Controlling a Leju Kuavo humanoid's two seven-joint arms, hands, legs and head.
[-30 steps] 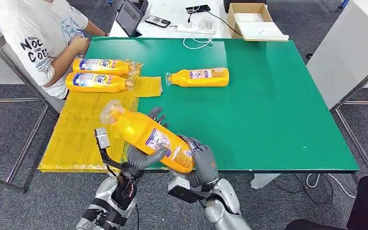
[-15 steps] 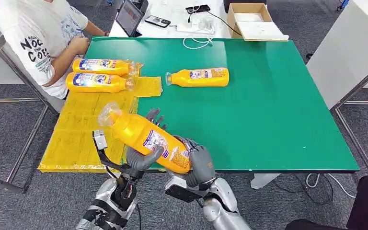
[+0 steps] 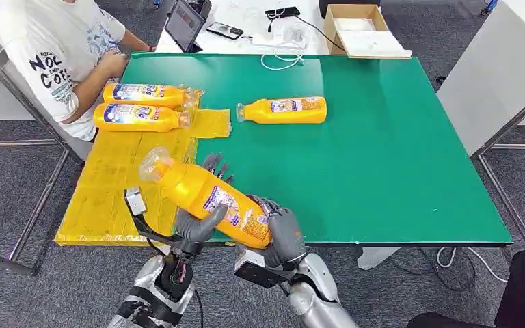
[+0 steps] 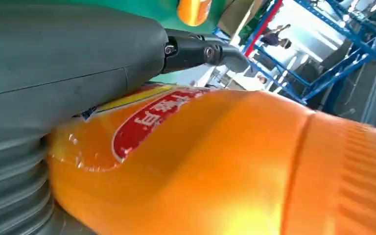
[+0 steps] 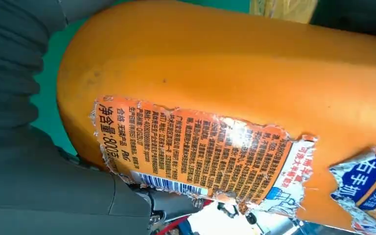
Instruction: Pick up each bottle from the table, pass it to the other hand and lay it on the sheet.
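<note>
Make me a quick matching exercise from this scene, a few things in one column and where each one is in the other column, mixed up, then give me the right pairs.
Things:
1. The bottle with its neck tilted up
2. The lone bottle
3. The two bottles side by side
4. The cardboard box

Places:
A. Lying on the yellow sheet, near the seated person
B. On the white table beyond the green one
C. Held off the table between the left hand and the right hand
D. Lying on the bare green table

Pairs: 1-C, 2-D, 3-A, 4-B
</note>
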